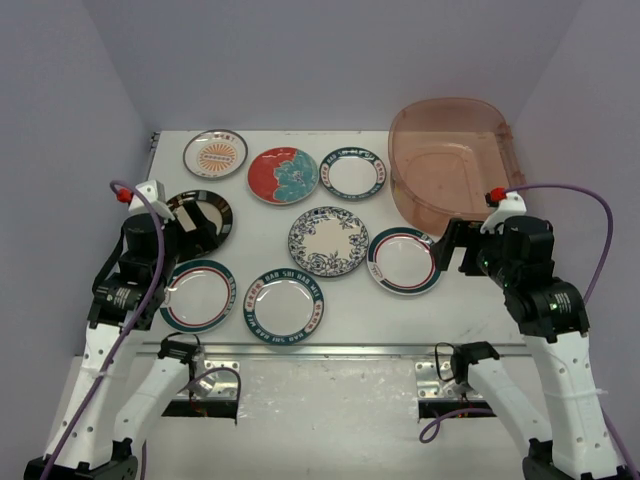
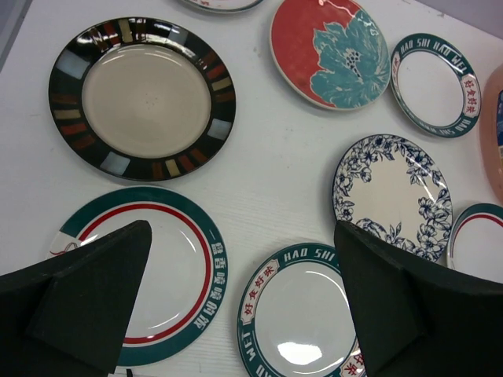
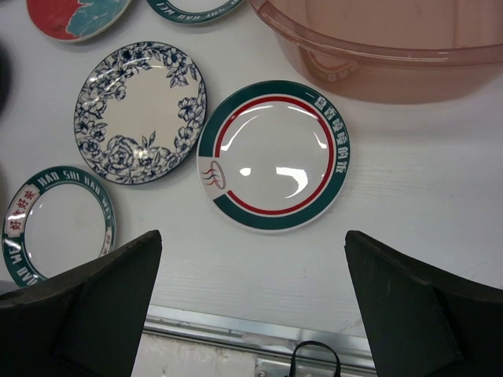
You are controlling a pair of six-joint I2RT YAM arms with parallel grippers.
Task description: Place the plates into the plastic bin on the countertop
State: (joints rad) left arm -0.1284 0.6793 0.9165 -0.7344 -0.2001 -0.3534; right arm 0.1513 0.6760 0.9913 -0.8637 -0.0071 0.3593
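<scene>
Bin (image 1: 450, 176) whole — overhead view only

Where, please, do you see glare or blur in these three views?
Right wrist: white glare streaks on the red-ringed plate; left wrist: a glare patch on the near green-rimmed plate; top external: even, soft light, no marked glare or blur.

Plastic bin (image 3: 377, 55) — cut off by right wrist view's top edge.

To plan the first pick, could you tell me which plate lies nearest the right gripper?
The green-rimmed, red-ringed plate beside the plastic bin, right by the right gripper; all other plates lie farther left.
</scene>
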